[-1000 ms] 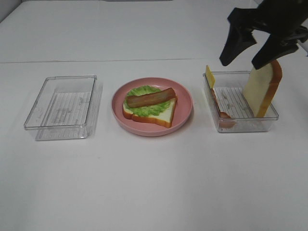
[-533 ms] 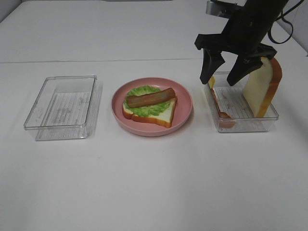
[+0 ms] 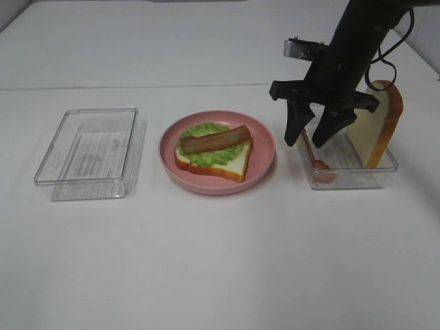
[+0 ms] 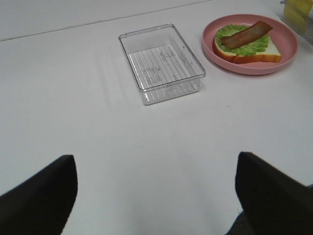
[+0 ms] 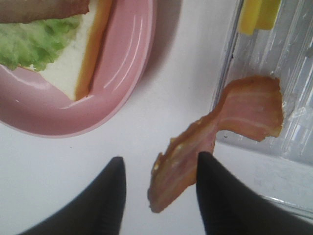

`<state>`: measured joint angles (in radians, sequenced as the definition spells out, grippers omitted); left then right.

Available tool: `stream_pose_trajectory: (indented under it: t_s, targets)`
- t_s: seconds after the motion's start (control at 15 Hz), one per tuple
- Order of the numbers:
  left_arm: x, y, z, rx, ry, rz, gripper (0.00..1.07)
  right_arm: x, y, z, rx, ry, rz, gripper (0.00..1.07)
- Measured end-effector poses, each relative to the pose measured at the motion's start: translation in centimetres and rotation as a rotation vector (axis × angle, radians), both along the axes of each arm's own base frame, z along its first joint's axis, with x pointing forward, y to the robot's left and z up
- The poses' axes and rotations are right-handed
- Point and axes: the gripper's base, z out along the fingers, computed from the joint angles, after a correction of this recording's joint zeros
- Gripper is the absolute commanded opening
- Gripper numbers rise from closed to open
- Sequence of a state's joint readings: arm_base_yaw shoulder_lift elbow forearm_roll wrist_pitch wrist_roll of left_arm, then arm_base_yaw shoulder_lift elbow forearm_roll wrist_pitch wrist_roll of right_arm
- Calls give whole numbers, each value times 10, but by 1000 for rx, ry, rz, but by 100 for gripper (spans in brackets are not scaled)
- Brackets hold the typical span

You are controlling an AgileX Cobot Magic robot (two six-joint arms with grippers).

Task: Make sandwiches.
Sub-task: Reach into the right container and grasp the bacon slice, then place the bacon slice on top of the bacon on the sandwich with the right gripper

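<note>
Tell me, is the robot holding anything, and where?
Nothing is gripped yet. The right gripper straddles one end of the bacon strip, jaws open; the left gripper is empty.

The right hand (image 3: 304, 144) is pointed straight down with its fingers parted, while the left hand (image 4: 155, 157) is held with fingers spread wide.

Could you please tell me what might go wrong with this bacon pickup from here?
1. The bacon strip drapes over the wall of the clear tray; the right gripper, straddling it, may catch that wall and shift the tray.
2. A jolt could topple the bread slice leaning upright inside.
</note>
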<state>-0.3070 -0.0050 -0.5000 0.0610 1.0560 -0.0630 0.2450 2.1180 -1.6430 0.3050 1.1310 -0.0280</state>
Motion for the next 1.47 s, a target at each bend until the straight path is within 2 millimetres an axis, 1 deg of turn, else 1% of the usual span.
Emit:
stream_pose_trajectory:
  t_s: [0.2, 0.27, 0.47, 0.53, 0.6, 0.67, 0.8, 0.87, 1.0, 1.13, 1.2, 1.4, 1.47]
  targets:
    - [0, 0, 0, 0, 0, 0, 84, 0, 0, 0, -1, -3, -7, 4]
    - [0, 0, 0, 0, 0, 0, 84, 0, 0, 0, -1, -3, -7, 0]
    - [0, 0, 0, 0, 0, 0, 84, -2, -1, 0, -6, 16, -1, 0]
    - [0, 0, 0, 0, 0, 0, 84, -3, -1, 7, -6, 3, 2, 0]
    - [0, 0, 0, 0, 0, 0, 84, -4, -2, 15, -2, -16, 2, 0]
    - [0, 0, 0, 0, 0, 0, 84, -7, -2, 28, 4, -41, 3, 0]
    - [0, 0, 0, 1, 0, 0, 84, -16, -4, 56, 19, -87, 9, 0]
    - [0, 0, 0, 1, 0, 0, 84, -19, -5, 64, 23, -97, 12, 0]
    - [0, 0, 0, 1, 0, 0, 84, -29, -7, 88, 39, -137, 16, 0]
    - [0, 0, 0, 1, 0, 0, 84, -39, -5, 113, 102, -183, 6, 0]
    - [0, 0, 0, 1, 0, 0, 84, -43, -1, 120, 155, -186, -3, 0]
    - [0, 0, 0, 1, 0, 0, 84, -41, 14, 126, 347, -190, -8, 0]
    - [0, 0, 0, 1, 0, 0, 84, -39, 17, 126, 381, -197, -10, 0]
